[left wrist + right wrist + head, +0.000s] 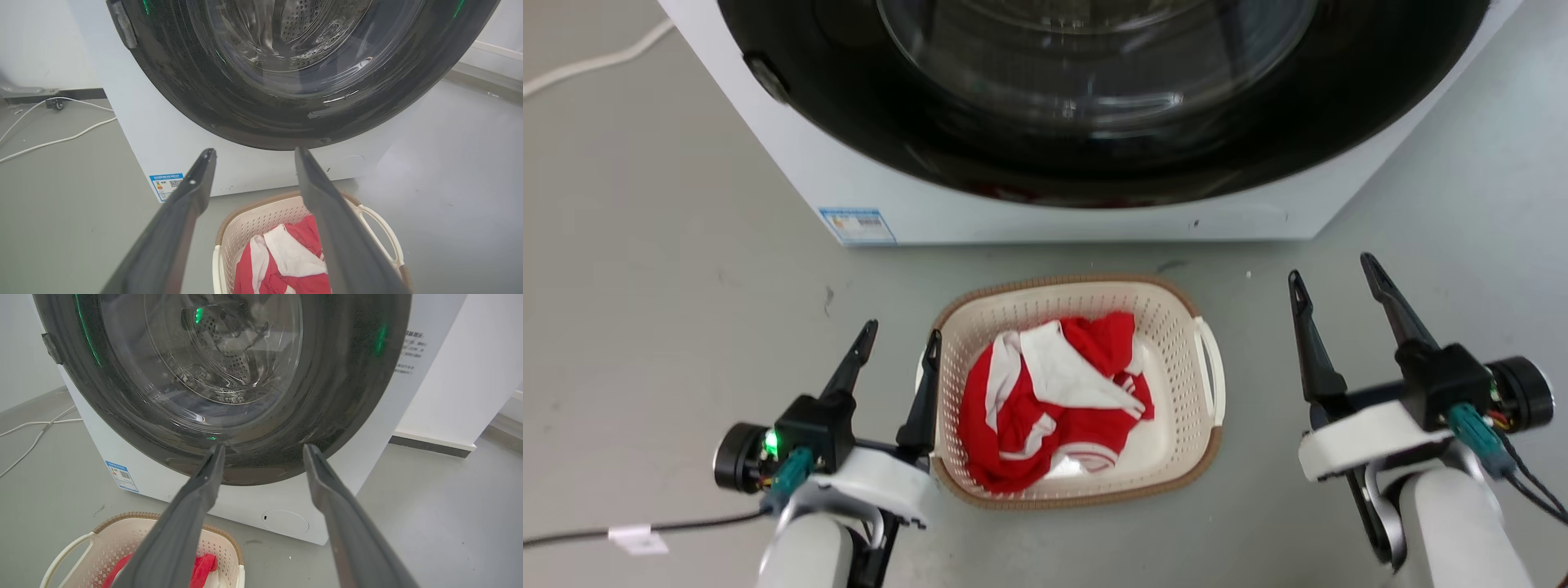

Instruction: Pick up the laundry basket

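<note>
The laundry basket [1168,327] sits on the grey floor [670,286] just in front of the washing machine [1045,212], with a red-and-white garment [1054,400] heaped inside. I read this as the approach: nothing is gripped yet. My left gripper [903,330] is spread, its inner finger over the basket's left rim (how high above, I can't tell). My right gripper [1331,267] is spread too, well clear of the white right handle [1213,367]. Next I'd bring it in to that handle, straddle both sides, close, and lift evenly.
</note>
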